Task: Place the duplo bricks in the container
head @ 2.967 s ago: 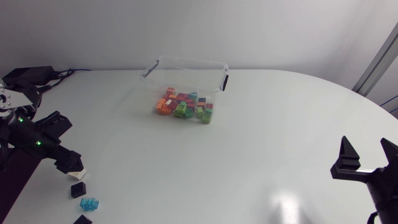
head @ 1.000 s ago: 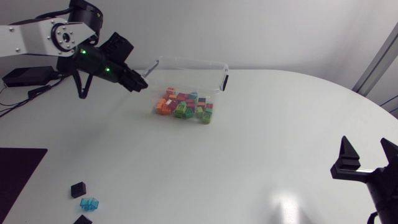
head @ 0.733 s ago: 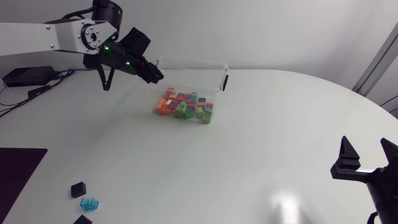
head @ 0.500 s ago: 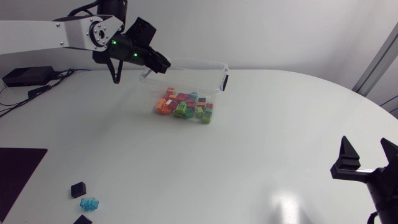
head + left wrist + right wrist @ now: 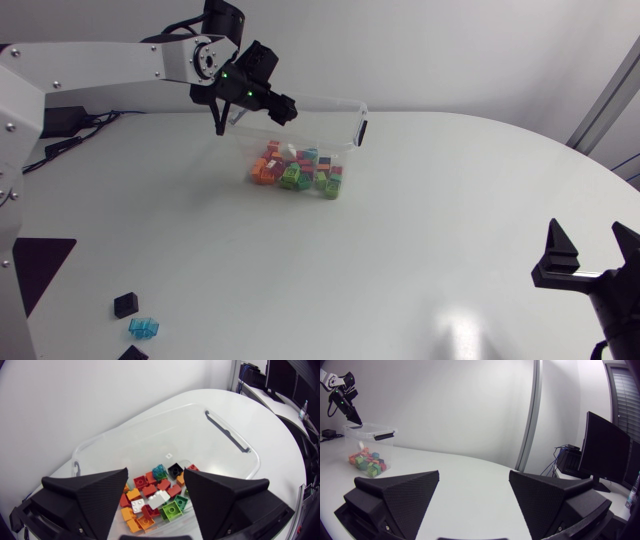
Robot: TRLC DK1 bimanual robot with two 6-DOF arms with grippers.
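The clear container (image 5: 340, 112) and bright bricks (image 5: 295, 172) look like smooth, glossy plastic, on a smooth, faintly sheened white counter (image 5: 420, 220).

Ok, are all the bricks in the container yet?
No, a blue brick and two black bricks lie on the table, far from the container.

You're looking down on a white table (image 5: 420, 220) with a rounded edge that fills most of the frame. Behind it, across the top, runs a plain white wall (image 5: 450, 50). A grey upright post (image 5: 610, 100) cuts the upper right corner. A soft glare (image 5: 455, 325) sits on the tabletop at lower centre-right, and a dark patch (image 5: 40, 265) lies at the lower left. The right wrist view shows a dark monitor (image 5: 607, 455) beyond the post.
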